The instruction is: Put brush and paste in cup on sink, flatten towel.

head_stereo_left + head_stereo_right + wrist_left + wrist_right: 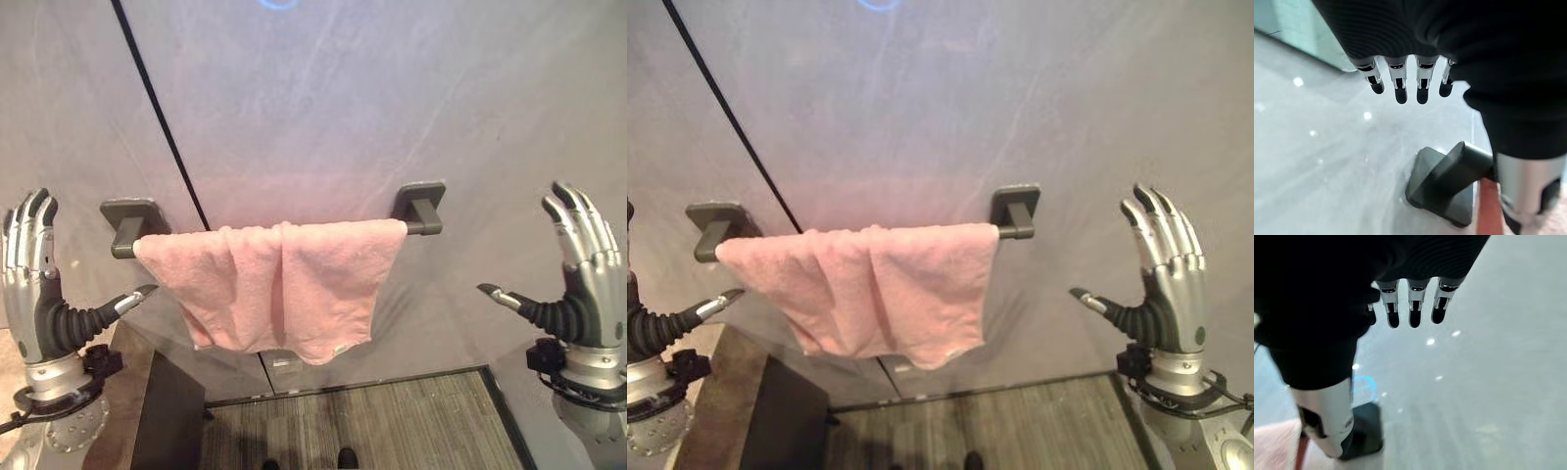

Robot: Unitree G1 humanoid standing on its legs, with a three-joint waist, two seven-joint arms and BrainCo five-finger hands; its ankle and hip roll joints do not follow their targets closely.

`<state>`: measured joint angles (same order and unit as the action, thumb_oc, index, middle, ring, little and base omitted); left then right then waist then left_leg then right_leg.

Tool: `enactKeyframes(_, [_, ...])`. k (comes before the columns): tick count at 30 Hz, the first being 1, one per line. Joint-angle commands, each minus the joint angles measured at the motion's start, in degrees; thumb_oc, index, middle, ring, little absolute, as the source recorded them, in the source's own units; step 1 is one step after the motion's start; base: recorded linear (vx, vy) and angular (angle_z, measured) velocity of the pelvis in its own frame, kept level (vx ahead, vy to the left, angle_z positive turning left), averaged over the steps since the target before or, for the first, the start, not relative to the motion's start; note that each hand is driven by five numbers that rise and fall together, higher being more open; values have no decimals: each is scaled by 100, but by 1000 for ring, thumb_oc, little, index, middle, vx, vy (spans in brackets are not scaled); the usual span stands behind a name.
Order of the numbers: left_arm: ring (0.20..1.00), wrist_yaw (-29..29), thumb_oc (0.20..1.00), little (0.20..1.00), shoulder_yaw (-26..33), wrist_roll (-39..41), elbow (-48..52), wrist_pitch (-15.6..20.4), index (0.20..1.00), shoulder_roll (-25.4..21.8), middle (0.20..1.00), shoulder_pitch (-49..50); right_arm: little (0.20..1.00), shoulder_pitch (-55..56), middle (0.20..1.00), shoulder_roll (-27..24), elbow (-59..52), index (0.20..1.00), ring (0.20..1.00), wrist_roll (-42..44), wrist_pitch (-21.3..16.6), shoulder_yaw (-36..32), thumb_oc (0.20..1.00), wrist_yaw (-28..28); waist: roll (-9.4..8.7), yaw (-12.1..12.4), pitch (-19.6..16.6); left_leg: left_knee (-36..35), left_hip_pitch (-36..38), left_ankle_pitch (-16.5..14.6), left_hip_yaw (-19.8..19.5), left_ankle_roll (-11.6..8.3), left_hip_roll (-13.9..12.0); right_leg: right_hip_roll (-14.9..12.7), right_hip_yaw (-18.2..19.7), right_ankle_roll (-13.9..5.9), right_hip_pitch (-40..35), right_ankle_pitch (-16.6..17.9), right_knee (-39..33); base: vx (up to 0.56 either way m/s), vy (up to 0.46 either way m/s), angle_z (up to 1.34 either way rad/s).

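On the rail (416,227) the pink towel (269,284) hangs bunched. Left hand (34,284) and right hand (580,279) flank it, fingers spread, empty. Best pinch both lower corners and draw them evenly apart.

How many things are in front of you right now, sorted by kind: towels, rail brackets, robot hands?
Pink towel, bunched on the rail: 1
Dark grey rail brackets, left and right: 2
Robot hands, left hand and right hand, both raised with fingers straight, touching nothing: 2
Total: 5
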<state>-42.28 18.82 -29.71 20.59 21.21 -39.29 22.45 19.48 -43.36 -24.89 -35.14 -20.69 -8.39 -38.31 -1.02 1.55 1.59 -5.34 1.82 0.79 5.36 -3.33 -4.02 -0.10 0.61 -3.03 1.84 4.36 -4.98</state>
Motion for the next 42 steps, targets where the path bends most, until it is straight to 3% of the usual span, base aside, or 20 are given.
enactKeyframes(1, [1000, -76, 1000, 1000, 65, -211, 125, 236, 1000, -657, 1000, -103, 1000, -366, 1000, -394, -345, 1000, 1000, -194, -66, 153, 1000, 103, -149, 33, -65, 34, -152, 262, 54, -235, -67, -496, -165, -595, -252, 57, -2, 0, 0, 0])
enactKeyframes(2, [1000, 35, 1000, 1000, 7, -256, 102, 289, 1000, -983, 1000, -63, 1000, -457, 1000, -687, -436, 1000, 1000, -193, -98, 324, 1000, 252, -147, 45, -41, 34, -151, 267, 56, -232, -71, -502, -173, -598, -243, 62, -2, 0, 0, 0])
enactKeyframes(12, [1000, 281, 1000, 1000, 176, -656, 34, 250, 1000, -2047, 1000, 360, 1000, -759, 1000, -1480, -895, 1000, 1000, -123, -214, 694, 1000, 465, -153, 64, 112, 34, -124, 310, 3, -168, -20, -521, -285, -611, -287, 83, 32, -8, 11, 2])
enactKeyframes(25, [1000, 793, 1000, 1000, -152, -648, 98, 335, 1000, -2586, 1000, 168, 1000, -1501, 1000, -2139, -1002, 1000, 1000, -20, -162, 1372, 1000, 928, -136, 23, 264, 34, -62, 223, -19, -52, 122, -634, -229, -632, -267, 53, 142, -9, 34, 5])
enactKeyframes(28, [1000, 1003, 1000, 1000, -218, -668, 29, 377, 1000, -2752, 1000, 219, 1000, -1627, 1000, -2351, -901, 1000, 1000, 19, -145, 1572, 1000, 1220, -127, 17, 263, 34, -15, 198, 30, -40, 136, -641, -177, -634, -274, 57, 141, 6, 11, 0])
enactKeyframes(29, [1000, 1226, 1000, 1000, -260, -719, 2, 407, 1000, -2938, 1000, 292, 1000, -1759, 1000, -2649, -842, 1000, 1000, 58, -147, 1725, 1000, 1546, -128, 17, 253, 34, 12, 178, 65, -37, 143, -640, -149, -641, -282, 68, 121, 15, 7, -3])
enactKeyframes(31, [1000, 1234, 1000, 1000, -242, -714, 4, 406, 1000, -2927, 1000, 308, 1000, -1806, 1000, -2655, -835, 1000, 1000, 69, -140, 1767, 1000, 1558, -124, 13, 255, 34, 17, 174, 77, -37, 142, -638, -137, -642, -283, 72, 117, 17, 12, -10])
enactKeyframes(32, [1000, 1636, 1000, 1000, -172, -747, 12, 468, 1000, -3335, 1000, 480, 1000, -2194, 1000, -3183, -925, 1000, 1000, 288, -247, 1854, 1000, 1910, -105, 0, 239, 34, 46, 156, 147, -34, 149, -646, -92, -650, -284, 89, 105, 19, 16, -20])
enactKeyframes(33, [1000, 1648, 1000, 1000, -150, -736, 17, 467, 1000, -3329, 1000, 496, 1000, -2222, 1000, -3185, -928, 1000, 1000, 305, -243, 1873, 1000, 1926, -104, -6, 242, 34, 47, 155, 151, -33, 148, -646, -88, -650, -283, 89, 106, 19, 17, -24])
enactKeyframes(42, [1000, 2950, 1000, 1000, -115, 163, 268, 769, 1000, -4135, 1000, 704, 1000, -3724, 1000, -4188, -1076, 1000, 1000, 1250, -305, 3047, 1000, 3301, -16, -10, 287, 34, 90, 138, 238, -43, 150, -654, -70, -638, -279, 76, 106, 2, 1, -4])
